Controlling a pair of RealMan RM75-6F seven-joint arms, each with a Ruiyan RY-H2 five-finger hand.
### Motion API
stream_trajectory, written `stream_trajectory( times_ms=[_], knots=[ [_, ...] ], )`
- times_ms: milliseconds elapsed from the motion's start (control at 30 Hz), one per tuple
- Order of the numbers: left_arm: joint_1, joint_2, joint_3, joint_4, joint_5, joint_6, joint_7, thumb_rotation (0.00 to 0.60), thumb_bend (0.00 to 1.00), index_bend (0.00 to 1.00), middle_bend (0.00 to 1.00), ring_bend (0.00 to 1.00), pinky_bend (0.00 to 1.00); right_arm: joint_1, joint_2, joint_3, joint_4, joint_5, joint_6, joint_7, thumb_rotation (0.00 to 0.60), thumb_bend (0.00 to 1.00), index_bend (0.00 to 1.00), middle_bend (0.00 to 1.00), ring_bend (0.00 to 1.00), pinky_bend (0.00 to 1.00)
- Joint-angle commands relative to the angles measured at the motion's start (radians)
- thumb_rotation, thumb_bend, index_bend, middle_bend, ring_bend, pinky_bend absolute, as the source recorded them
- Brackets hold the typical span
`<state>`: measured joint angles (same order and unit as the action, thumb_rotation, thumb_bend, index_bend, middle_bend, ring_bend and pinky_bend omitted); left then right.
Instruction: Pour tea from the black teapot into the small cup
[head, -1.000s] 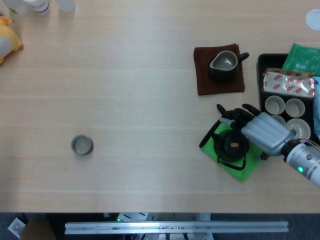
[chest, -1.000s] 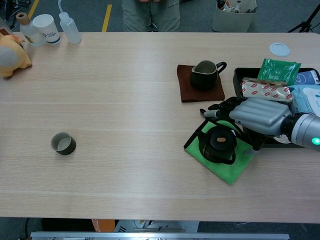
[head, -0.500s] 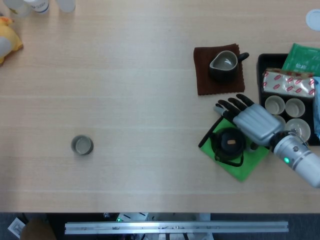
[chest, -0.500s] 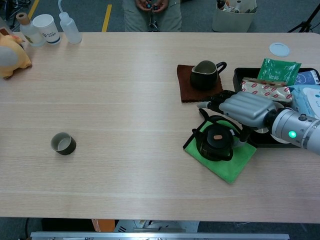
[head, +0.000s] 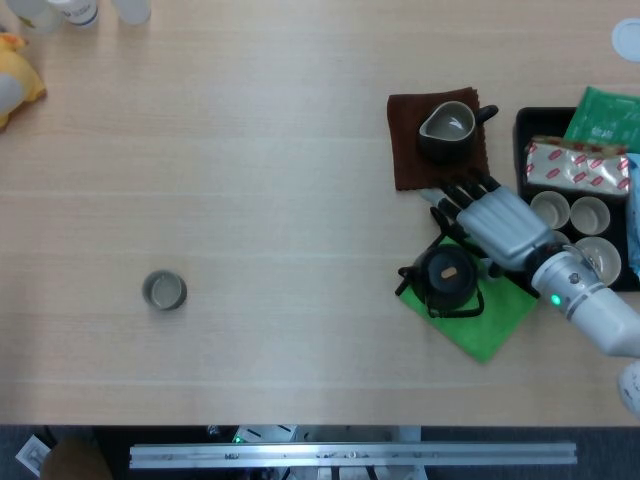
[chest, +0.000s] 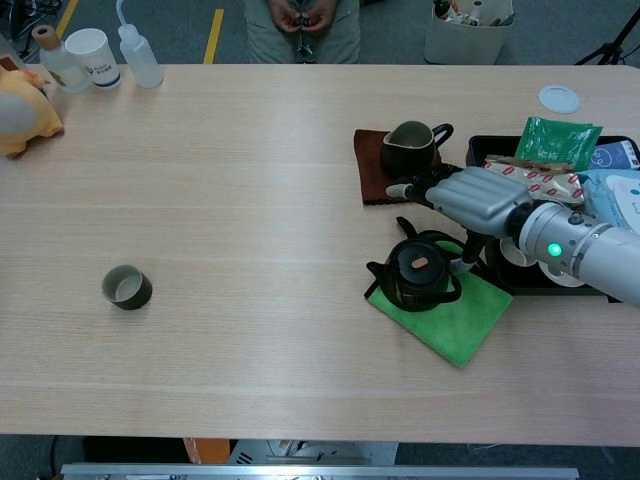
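Note:
The black teapot (head: 447, 277) (chest: 418, 272) sits at the left edge of a green mat (head: 492, 322) (chest: 455, 325), its spout pointing left past the mat. My right hand (head: 500, 224) (chest: 472, 200) is over the pot's far right side. Its fingers stretch toward the brown cloth while the thumb reaches down to the wire handle, but the hand is open and does not hold the pot. The small cup (head: 164, 290) (chest: 126, 287) stands alone far to the left, upright. My left hand is out of both views.
A dark pitcher (head: 448, 130) (chest: 407, 148) stands on a brown cloth (head: 405, 165) (chest: 372, 180) just beyond the hand. A black tray (head: 521, 150) (chest: 478, 150) at right holds white cups (head: 550, 210) and packets. Bottles (chest: 137, 55) and a yellow toy (chest: 20, 110) occupy the far left corner.
The right hand has moved left and away from me, and the teapot has slid left with it to the mat's edge, its spout turning left.

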<state>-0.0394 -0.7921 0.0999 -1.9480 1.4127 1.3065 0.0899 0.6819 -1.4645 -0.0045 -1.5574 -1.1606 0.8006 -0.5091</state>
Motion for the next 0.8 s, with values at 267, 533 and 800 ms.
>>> stream_trajectory(
  times_ms=[267, 533, 800],
  knots=[
    [-0.002, -0.002, 0.001, 0.000, -0.007, -0.010, 0.005, 0.600, 0.28, 0.23, 0.27, 0.28, 0.21, 0.009, 0.162, -0.025, -0.135, -0.013, -0.046, 0.064, 0.600, 0.00, 0.00, 0.03, 0.00, 0.00],
    [-0.009, -0.003, -0.002, -0.011, -0.002, -0.014, 0.017, 0.600, 0.28, 0.23, 0.27, 0.28, 0.21, -0.018, 0.280, -0.047, -0.256, -0.189, -0.015, 0.231, 0.600, 0.00, 0.05, 0.19, 0.12, 0.00],
    [-0.012, 0.000, -0.001, -0.017, 0.010, -0.014, 0.017, 0.600, 0.28, 0.23, 0.27, 0.28, 0.21, -0.050, 0.330, -0.080, -0.324, -0.298, 0.025, 0.324, 0.600, 0.00, 0.22, 0.30, 0.25, 0.00]
  ],
)
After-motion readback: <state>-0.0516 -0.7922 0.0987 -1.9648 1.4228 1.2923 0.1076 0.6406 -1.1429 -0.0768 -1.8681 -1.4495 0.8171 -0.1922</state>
